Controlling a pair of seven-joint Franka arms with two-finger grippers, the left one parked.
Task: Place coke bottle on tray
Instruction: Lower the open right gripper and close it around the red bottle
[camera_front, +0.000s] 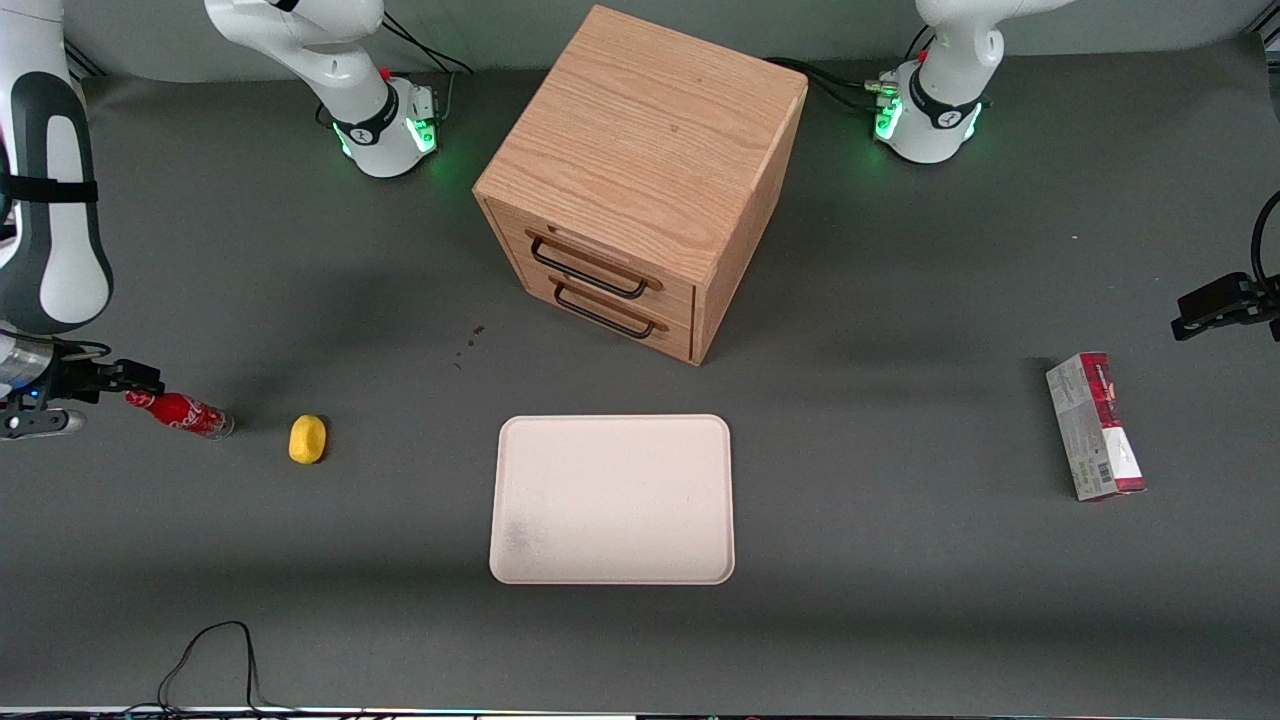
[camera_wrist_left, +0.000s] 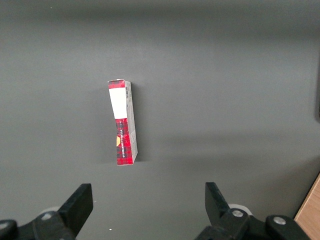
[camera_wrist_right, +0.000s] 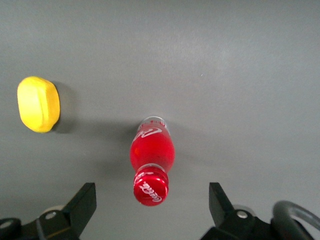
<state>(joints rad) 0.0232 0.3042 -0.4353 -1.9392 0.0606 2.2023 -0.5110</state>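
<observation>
1. The task has hardly begun. The bottle (camera_front: 180, 412) is still on the table (camera_front: 900, 620), and the tray (camera_front: 612, 498) has nothing on it.
2. The bottle stands far out toward the working arm's end of the table, well apart from the tray. A yellow lump (camera_front: 308, 439) sits between them, near the bottle but not touching it.
3. The gripper (camera_front: 112, 385) is just beside the bottle's cap. The wrist view shows its two fingers (camera_wrist_right: 82, 200) spread wide, one on each side of the bottle (camera_wrist_right: 151, 160). They are open and hold nothing.
4. What is left: close on the bottle, lift it, carry it past the lump, and set it down on the tray.
5. In the front view the bottle stands upright, seen from above. Its long line runs straight up from the table.
6. The red cap points up. The clear base rests on the table.
</observation>
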